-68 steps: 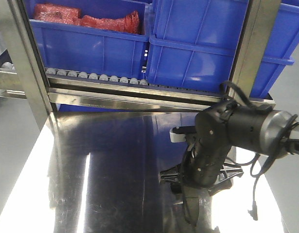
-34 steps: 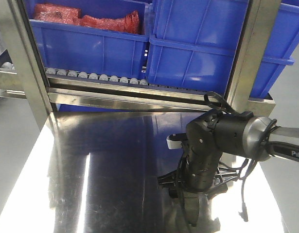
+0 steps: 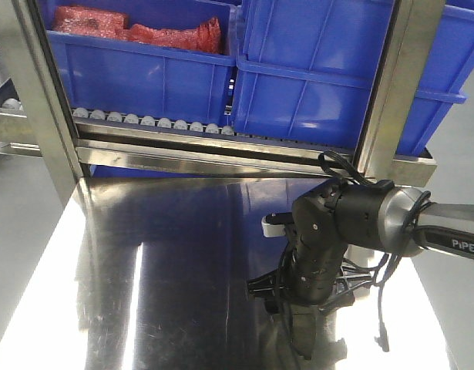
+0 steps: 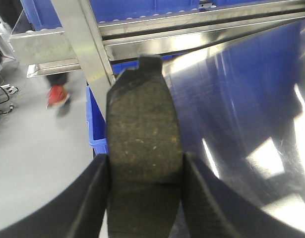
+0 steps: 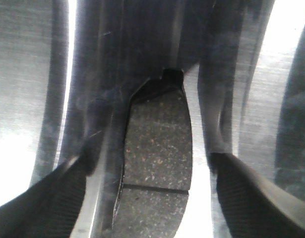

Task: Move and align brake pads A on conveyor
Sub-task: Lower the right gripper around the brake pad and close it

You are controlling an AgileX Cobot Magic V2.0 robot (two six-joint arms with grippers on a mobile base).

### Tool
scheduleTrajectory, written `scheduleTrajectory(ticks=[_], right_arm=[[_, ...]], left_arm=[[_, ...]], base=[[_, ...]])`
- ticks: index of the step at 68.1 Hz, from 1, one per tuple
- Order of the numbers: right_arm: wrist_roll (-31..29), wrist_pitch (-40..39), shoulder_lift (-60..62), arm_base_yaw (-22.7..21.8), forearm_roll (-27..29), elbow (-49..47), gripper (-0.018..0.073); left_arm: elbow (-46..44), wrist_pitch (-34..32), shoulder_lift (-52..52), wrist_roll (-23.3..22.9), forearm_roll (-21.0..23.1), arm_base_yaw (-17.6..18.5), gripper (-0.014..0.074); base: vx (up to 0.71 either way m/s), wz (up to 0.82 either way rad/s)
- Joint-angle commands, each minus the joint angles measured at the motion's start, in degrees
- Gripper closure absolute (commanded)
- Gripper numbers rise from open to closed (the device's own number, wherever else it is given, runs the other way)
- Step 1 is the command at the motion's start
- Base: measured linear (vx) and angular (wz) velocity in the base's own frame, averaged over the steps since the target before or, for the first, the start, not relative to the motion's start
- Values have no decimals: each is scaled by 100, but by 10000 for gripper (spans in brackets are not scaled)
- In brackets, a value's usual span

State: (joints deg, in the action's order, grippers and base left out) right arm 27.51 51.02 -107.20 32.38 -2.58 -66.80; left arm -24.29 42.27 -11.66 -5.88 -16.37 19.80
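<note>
Steel tabletop (image 3: 159,270) fills the front-facing view, with blue bins (image 3: 314,69) racked behind a row of rollers (image 3: 144,121). Over the table's right part, the right gripper (image 3: 302,339) points down from its black wrist; from here I cannot tell how its jaws stand.

In the left wrist view, the left gripper (image 4: 145,171) is clamped on a brake pad (image 4: 142,124). Both black fingers (image 4: 92,198) press against its long edges. The pad is held in the air near the table's edge, its friction face toward the camera.

In the right wrist view, a second brake pad (image 5: 157,148) lies on the steel. The right gripper's fingers (image 5: 251,193) stand wide apart on either side, neither touching it.
</note>
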Motion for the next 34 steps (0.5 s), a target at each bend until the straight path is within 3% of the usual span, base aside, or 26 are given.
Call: scheduleTrajectory(ticks=[1, 12, 23, 34], right_arm=[[-15, -124, 226, -37, -84, -169, 131], [89, -142, 162, -37, -168, -169, 316], [104, -27, 91, -37, -330, -169, 579], [103, -72, 282, -37, -380, -169, 572]], left_arm=[[-164, -525, -58, -5, -105, -1, 603], [-164, -525, -58, -5, -105, -1, 603], [-164, -525, -58, -5, -105, -1, 603], [-164, -525, -58, -5, -105, -1, 603]], base=[[0, 0], [0, 0], [0, 0], [0, 0]])
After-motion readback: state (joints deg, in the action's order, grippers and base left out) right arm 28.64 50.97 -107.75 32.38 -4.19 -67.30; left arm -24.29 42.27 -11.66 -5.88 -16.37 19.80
